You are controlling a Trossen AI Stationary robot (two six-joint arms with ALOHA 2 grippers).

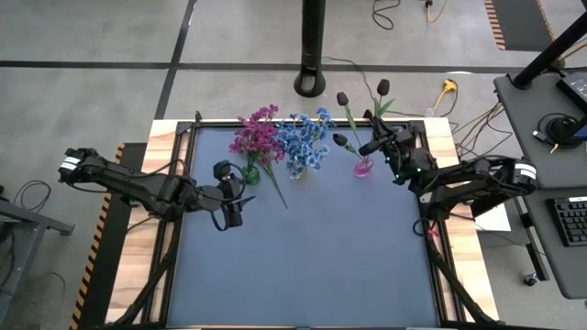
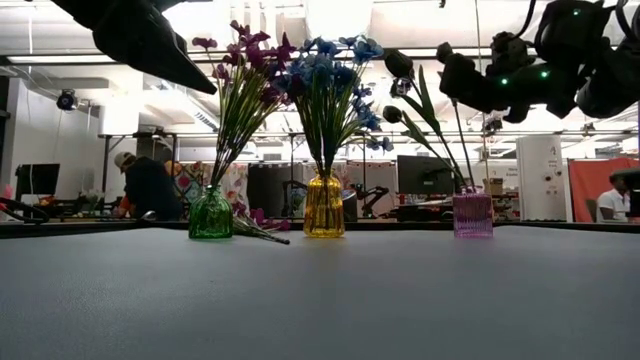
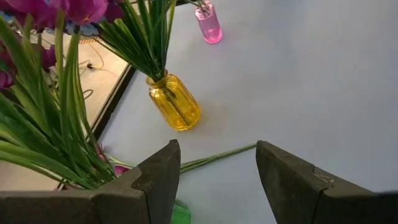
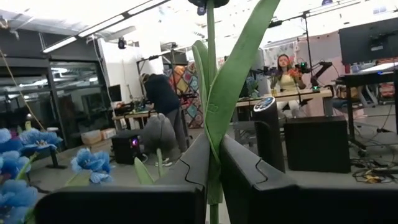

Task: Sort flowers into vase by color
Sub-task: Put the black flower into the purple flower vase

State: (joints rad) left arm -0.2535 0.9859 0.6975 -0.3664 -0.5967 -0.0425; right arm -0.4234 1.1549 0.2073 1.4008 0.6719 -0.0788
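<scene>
Looking down on the table, I see three small vases in a row along the far edge of the blue mat. The green vase holds magenta flowers. The yellow vase, just right of the green one, holds blue flowers. The pink vase, well right of the yellow one, holds dark tulip buds on long stems.

One loose magenta sprig lies flat on the mat, its stem running from the foot of the green vase toward the mat's middle.

My right gripper sits above the pink vase, clenched on a tulip stem; in the right wrist view the stem and a broad leaf rise straight up between the fingers. The right arm reaches in from the right side, elbow bent.

My left gripper hovers near the green vase on its near side, beside the loose sprig, fingers partly open and holding nothing. The left arm stretches in well above the table from the left edge.
</scene>
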